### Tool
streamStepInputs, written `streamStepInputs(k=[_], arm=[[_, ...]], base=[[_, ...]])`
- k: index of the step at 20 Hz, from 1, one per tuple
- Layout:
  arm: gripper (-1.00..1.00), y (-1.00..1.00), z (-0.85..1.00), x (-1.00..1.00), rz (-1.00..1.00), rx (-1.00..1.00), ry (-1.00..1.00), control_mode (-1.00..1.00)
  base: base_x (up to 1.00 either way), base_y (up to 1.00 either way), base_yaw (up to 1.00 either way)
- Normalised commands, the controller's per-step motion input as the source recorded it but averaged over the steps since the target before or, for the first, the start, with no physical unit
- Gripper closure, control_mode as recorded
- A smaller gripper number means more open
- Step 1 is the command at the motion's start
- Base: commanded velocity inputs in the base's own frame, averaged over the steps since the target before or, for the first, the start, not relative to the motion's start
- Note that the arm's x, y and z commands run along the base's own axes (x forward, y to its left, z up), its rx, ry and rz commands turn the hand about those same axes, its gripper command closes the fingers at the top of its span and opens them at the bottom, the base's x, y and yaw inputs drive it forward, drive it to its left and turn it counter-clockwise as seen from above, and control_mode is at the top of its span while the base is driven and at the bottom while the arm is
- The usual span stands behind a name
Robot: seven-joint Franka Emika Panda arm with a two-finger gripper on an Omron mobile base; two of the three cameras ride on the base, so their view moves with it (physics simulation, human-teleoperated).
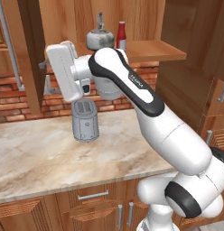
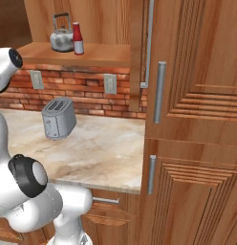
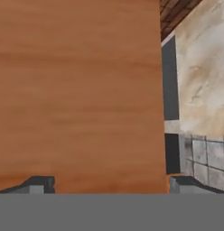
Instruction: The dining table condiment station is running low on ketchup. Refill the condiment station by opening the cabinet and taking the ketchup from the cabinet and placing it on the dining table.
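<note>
We see the gripper (image 3: 109,185) with its fingers spread wide apart, nothing between them, pressed close up against a flat plank of smooth orange-brown wood that we take for the swung-open door (image 3: 77,90) of the cabinet (image 2: 91,28). The door's straight edge runs just inside the right fingertip (image 3: 179,184); past that edge there is open room, with veined beige marble counter (image 3: 204,67) and grey tiled floor beyond. From the left base view the hand (image 1: 64,70) sits at the cabinet's left side, beside a door edge (image 1: 30,54), level with the brick wall below the shelf.

The ketchup (image 1: 121,35), a slim red bottle with a red cap, stands upright on the cabinet's wooden shelf (image 1: 150,49), up and to the right of the hand, with the arm's own upper link between them. A round grey metal kettle (image 1: 100,38) stands just beside the bottle, on the side nearer the hand, and looks to be touching it or nearly so.

Below the hand a boxy silver toaster (image 1: 84,119) stands on the counter, well apart from the counter's front edge. To the far right a tall carved wooden cabinet front (image 2: 197,119) with long silver bar handles (image 2: 159,91) closes off that side.
</note>
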Motion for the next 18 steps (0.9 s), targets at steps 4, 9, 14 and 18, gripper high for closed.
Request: streamStepInputs(k=[4,9,14,18], arm=[[-1.0,-0.41,-0.15,-0.43,0.0,-0.15,-0.12,-1.0],[-1.0,-0.92,0.05,-0.93,-0.04,-0.29,-0.44,-1.0],[-1.0,-0.95,0.06,-0.74,-0.11,-0.38,-0.49,-1.0],[-1.0,-1.0,0.0,-0.31,-0.16,-0.41,-0.38,-1.0]], base=[[0.0,0.0,0.0],[0.0,0.0,0.0],[0.0,0.0,0.0],[0.0,0.0,0.0]])
